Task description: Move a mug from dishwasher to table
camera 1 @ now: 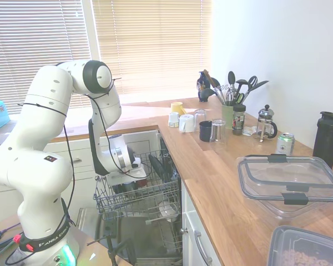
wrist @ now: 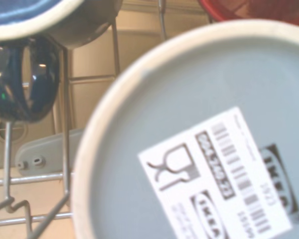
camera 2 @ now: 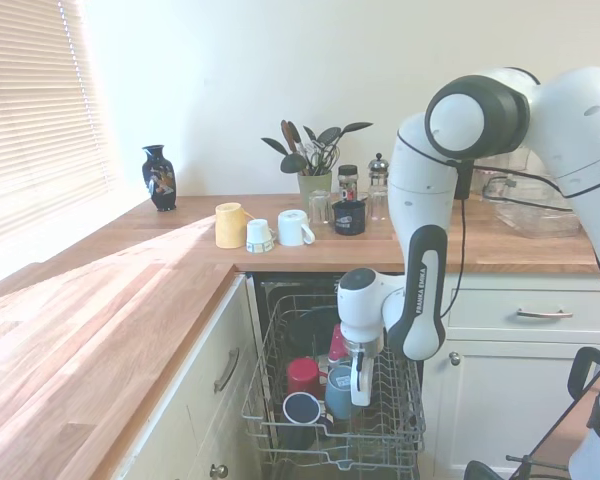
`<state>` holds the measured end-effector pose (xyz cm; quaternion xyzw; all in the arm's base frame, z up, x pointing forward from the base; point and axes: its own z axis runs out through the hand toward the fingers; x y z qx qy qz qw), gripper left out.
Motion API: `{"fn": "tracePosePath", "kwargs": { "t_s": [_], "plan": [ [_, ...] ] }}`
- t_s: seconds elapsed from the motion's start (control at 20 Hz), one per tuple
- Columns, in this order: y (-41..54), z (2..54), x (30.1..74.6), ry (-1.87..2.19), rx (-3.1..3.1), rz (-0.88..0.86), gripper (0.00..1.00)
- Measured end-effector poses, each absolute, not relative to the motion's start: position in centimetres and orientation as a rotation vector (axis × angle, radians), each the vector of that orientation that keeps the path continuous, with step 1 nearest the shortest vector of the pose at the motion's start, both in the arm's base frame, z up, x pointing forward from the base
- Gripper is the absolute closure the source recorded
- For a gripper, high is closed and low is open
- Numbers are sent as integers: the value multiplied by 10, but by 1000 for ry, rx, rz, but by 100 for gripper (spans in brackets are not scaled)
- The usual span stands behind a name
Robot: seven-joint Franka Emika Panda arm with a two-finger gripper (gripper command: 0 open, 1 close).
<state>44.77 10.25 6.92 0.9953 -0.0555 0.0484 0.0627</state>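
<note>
The grey mug [camera 2: 336, 392] stands upside down in the dishwasher's pulled-out wire rack [camera 2: 400, 425], its pale base with a printed label filling the wrist view [wrist: 189, 149]. My gripper [camera 2: 355, 390] is lowered into the rack right at this mug, on its right side. In the first exterior view the gripper [camera 1: 134, 175] dips into the rack [camera 1: 139, 198], and the mug is hidden there. The wooden table [camera 2: 130, 290] runs along above the white cabinets, with bare wood [camera 1: 222, 188] beside the dishwasher.
A red mug [camera 2: 302, 373] and a dark mug with a blue base [camera 2: 302, 408] sit close to the grey one's left. A yellow mug [camera 2: 230, 224], white mugs [camera 2: 295, 228] and a vase [camera 2: 160, 177] stand on the counter. Plastic containers [camera 1: 288, 183] occupy its near end.
</note>
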Motion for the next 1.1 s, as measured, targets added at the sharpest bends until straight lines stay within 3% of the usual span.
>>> {"fn": "tracePosePath", "kwargs": {
  "t_s": [1.1],
  "plan": [
    [108,76,451,-158,2991,135,100]
  ]
}}
